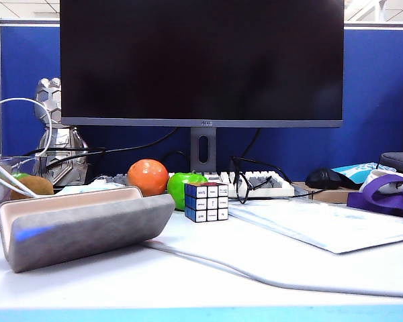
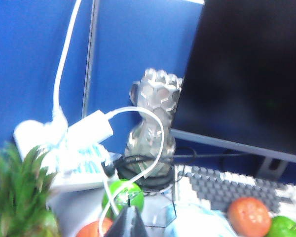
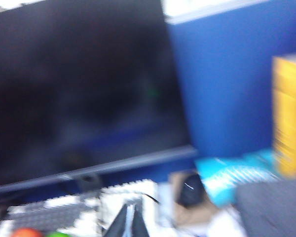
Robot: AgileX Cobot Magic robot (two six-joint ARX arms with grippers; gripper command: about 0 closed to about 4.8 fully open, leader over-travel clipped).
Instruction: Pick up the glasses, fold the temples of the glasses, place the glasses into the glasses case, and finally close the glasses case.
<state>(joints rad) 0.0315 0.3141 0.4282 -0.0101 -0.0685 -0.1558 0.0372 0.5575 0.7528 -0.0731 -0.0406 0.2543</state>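
The glasses (image 1: pixel 248 180) stand with their black temples unfolded, at the front of the white keyboard (image 1: pixel 265 182) under the monitor. The grey glasses case (image 1: pixel 94 231) lies at the front left of the table, its pale beige rim showing along the top. Neither gripper appears in the exterior view. In the left wrist view my left gripper (image 2: pixel 130 222) has its dark fingers pressed together with nothing between them, pointing at the back left clutter. The blurred right wrist view shows my right gripper (image 3: pixel 129 219) shut and empty, aimed toward the keyboard (image 3: pixel 89 207).
A Rubik's cube (image 1: pixel 206 202), an orange (image 1: pixel 148 176) and a green apple (image 1: pixel 183 186) sit mid-table. The monitor (image 1: pixel 201 64) stands behind. A white cable (image 1: pixel 255 272) crosses the front. A paper sheet (image 1: pixel 329 225), purple strap (image 1: pixel 383 198), mouse (image 1: pixel 328 178) and tissue pack (image 3: pixel 232 177) lie right.
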